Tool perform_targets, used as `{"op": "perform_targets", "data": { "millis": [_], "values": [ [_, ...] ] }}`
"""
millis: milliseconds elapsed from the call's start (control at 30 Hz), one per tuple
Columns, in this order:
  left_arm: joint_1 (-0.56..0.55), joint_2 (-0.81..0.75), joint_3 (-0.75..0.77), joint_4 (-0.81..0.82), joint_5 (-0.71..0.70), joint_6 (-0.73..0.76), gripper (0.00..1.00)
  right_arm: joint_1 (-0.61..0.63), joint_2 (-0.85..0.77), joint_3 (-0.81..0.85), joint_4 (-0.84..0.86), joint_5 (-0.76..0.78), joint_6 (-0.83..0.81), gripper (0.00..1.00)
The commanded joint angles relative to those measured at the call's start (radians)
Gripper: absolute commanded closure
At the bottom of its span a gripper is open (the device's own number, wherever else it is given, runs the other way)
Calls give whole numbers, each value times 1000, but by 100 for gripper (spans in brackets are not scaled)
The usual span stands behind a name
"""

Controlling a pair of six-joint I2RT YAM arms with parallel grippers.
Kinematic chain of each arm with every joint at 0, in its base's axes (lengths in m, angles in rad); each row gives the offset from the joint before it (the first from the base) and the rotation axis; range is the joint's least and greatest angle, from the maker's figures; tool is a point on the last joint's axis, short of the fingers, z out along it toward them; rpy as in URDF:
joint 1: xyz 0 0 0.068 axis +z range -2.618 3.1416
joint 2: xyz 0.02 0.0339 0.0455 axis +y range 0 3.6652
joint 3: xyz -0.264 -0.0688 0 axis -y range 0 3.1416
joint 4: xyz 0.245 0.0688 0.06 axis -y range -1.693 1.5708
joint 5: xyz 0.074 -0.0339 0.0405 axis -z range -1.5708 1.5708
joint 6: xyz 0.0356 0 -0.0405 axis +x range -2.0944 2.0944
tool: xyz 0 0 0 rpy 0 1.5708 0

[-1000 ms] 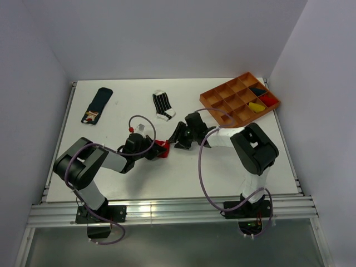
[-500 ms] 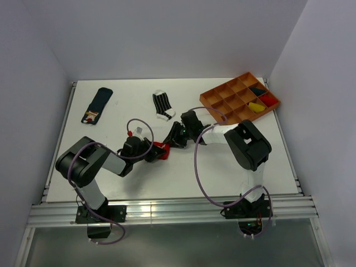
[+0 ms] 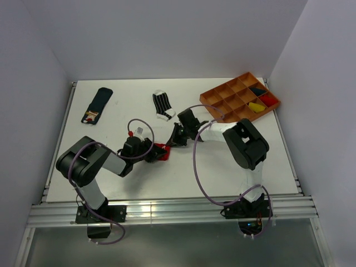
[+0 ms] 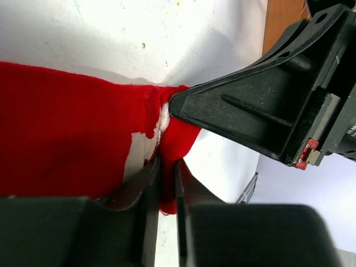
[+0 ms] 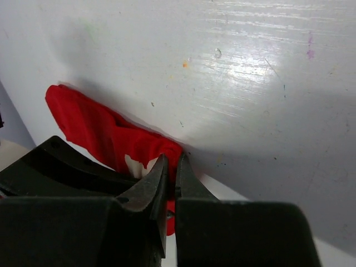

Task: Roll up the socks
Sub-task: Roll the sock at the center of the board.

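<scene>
Both tools grip one thing: my right gripper (image 5: 171, 167) is nipped almost closed on the edge of the red sock (image 5: 89, 125), which lies on the table (image 5: 250, 83) between my arms, and my left gripper (image 4: 167, 167) stands narrow with a fold of the same fabric between its jaws. I judge the sock light, soft and floppy, unable to hold a roll by itself, so the hold belongs on a doubled edge.

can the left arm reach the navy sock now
Probably not yet: the left claw is pinched on the red sock, which the right claw grips too. Nothing else seems to block the navy sock.
</scene>
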Motion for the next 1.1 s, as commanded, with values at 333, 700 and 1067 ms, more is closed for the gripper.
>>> {"op": "perform_targets", "data": {
  "millis": [333,700,1067],
  "values": [
    [-10,-244,87,-396,-245,212,60,-2,-82,53,-202,254,-62,100],
    [-6,-33,255,-471,-300,316,63,-2,-108,63,-222,234,-134,100],
    [2,-39,300,-530,-352,373,63,-2,-85,93,-256,254,-149,100]
  ]
}}
